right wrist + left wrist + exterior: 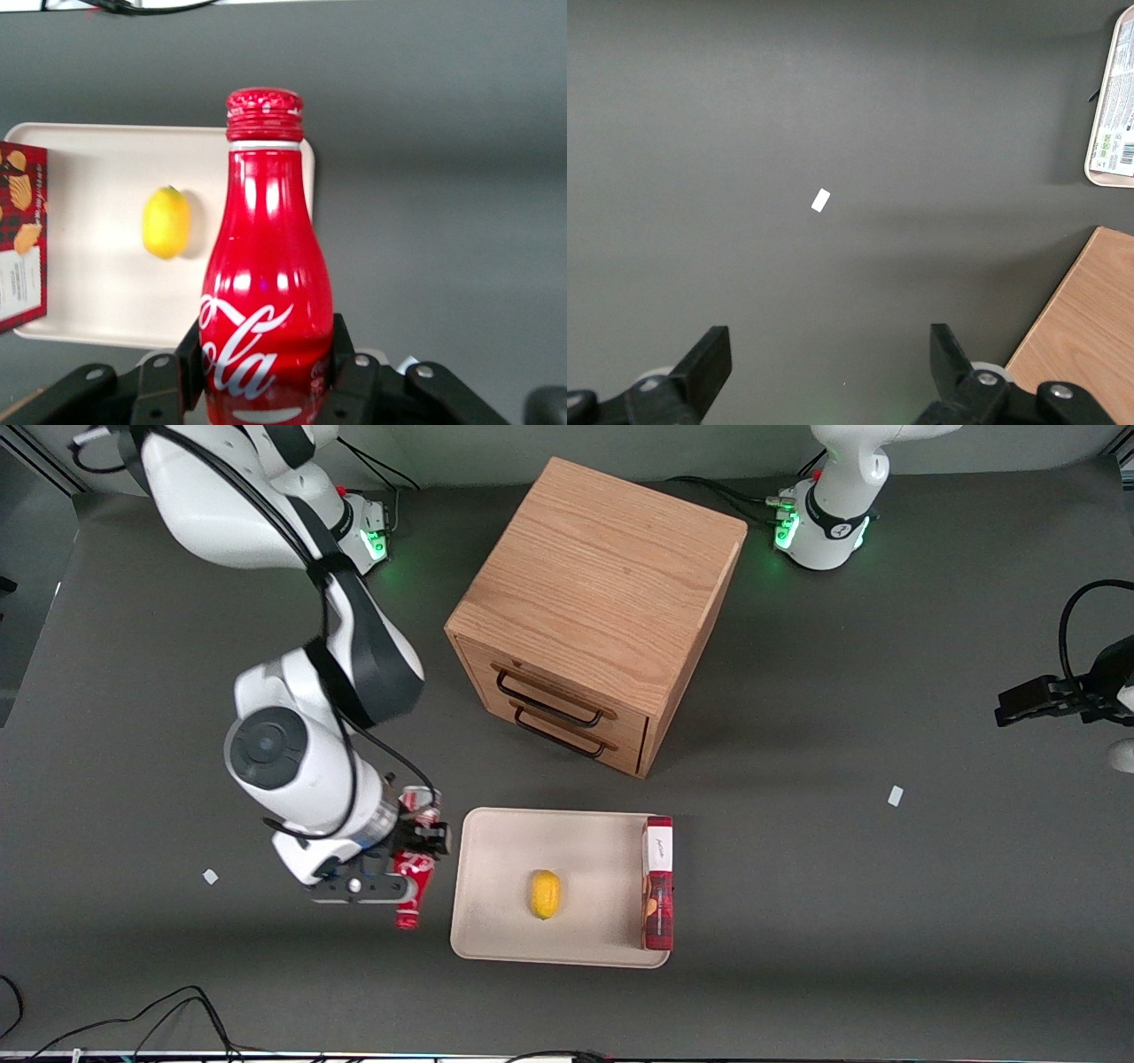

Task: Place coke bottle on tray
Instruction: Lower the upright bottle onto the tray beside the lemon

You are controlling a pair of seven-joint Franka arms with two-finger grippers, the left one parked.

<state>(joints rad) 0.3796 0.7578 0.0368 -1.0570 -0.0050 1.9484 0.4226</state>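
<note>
You have the coke bottle [266,292] held tight in the gripper [415,859] jaws, just beside the tray [496,930], so next carry it over the tray's bare part near the lemon [545,894].

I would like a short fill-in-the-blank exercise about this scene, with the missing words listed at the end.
1. The gripper is shut on the ______ bottle.
2. The coke bottle is beside the tray, not yet ______ it.
3. The yellow lemon lies on the ______.
4. The wooden cabinet has ______ drawers, both closed.

Missing words: coke; on; tray; two
</note>
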